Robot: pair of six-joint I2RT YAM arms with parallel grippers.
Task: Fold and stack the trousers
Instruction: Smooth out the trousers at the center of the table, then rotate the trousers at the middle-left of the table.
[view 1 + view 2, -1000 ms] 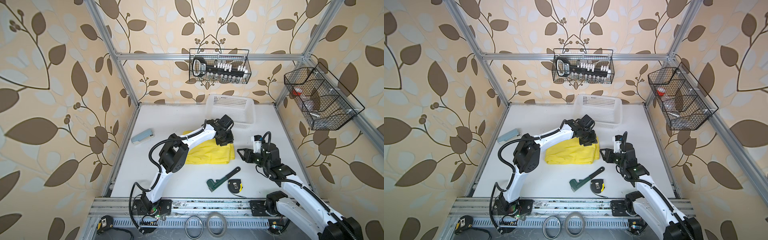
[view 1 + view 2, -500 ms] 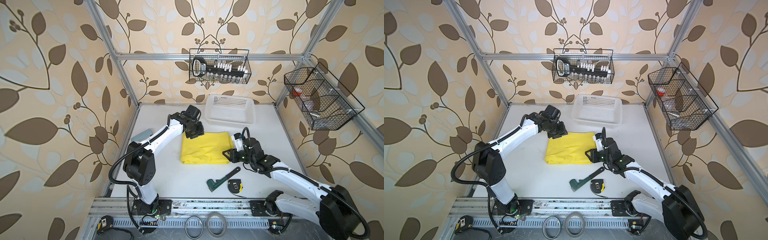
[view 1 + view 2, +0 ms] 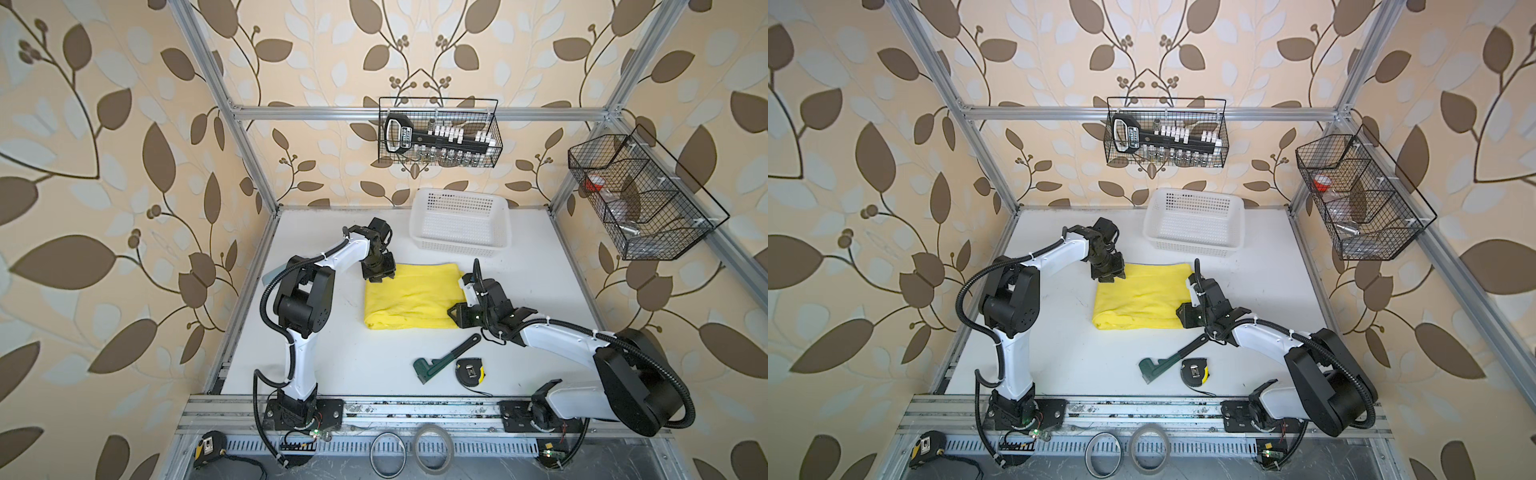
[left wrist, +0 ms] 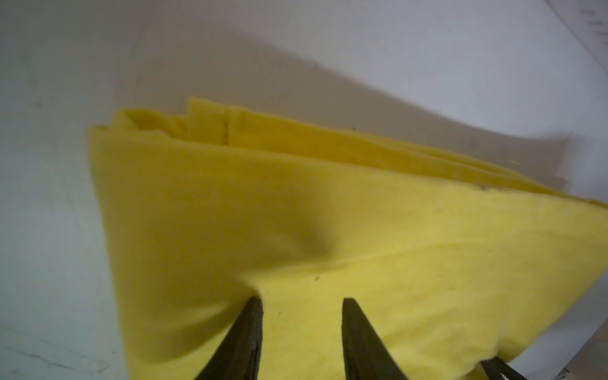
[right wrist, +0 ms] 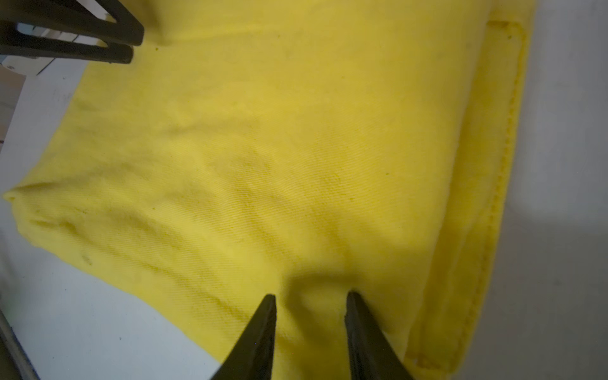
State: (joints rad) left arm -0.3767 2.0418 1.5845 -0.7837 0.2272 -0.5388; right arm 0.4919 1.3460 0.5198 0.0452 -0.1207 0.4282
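The table [image 3: 345,365] carries the trousers [image 3: 409,295], folded square at mid-table near the basket [image 3: 459,224]; the left gripper [image 3: 377,274] and right gripper [image 3: 457,318] rest on opposite corners, jaws partly spread (nothing visibly pinched), so dragging may unfold the layers.

A robot test cell dressed up like a home: an aluminium frame [image 3: 249,166] boxes in a white tabletop [image 3: 374,361], leaf-patterned wallpaper [image 3: 104,145] covers the walls, wire baskets [image 3: 440,133] hang there, and two arms are bolted to a front rail [image 3: 415,409].
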